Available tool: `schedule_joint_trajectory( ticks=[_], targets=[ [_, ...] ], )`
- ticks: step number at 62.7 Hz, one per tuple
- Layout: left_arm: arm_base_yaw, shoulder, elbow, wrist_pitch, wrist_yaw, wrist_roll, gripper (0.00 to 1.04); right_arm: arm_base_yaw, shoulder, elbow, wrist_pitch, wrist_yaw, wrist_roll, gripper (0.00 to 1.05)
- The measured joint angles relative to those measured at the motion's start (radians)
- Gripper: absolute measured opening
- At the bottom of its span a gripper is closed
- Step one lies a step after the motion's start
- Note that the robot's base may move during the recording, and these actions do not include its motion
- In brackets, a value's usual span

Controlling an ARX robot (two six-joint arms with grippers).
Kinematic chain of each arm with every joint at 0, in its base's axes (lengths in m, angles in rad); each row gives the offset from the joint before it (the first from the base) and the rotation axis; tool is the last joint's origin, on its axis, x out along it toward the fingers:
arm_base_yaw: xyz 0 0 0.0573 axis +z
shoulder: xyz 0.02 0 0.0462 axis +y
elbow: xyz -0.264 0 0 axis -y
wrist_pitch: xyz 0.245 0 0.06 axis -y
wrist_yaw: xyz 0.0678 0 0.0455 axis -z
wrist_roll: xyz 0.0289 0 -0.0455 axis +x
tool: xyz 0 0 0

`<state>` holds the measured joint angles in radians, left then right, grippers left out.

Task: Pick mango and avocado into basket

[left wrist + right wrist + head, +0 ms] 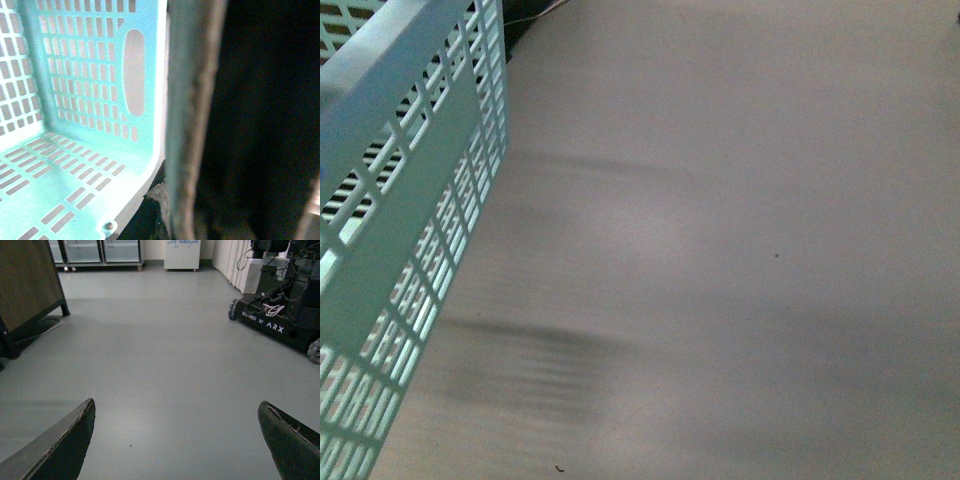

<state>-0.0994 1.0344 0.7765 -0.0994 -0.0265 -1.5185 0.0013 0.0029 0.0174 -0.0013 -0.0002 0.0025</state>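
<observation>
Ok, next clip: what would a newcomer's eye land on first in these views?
The light teal basket fills the front view's left side beside a plain pale surface; the left wrist view looks into its slotted inside, where the part shown holds no fruit. In the right wrist view the right end effector stands open above grey floor, a dark wheeled base marked ARX beyond it. No mango or avocado shows.

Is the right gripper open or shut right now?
Open. The right gripper has its fingers wide apart, with only bare floor between them; nothing is held.
</observation>
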Motion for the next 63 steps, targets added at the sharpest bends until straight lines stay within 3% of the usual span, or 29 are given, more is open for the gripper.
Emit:
schedule_joint_trajectory(
  ticks=[63],
  targets=[
    [-0.001,0.0,0.0,-0.002,0.007,-0.012,0.05,0.0,0.0,0.0,0.0,0.0,0.0,0.96]
  ],
)
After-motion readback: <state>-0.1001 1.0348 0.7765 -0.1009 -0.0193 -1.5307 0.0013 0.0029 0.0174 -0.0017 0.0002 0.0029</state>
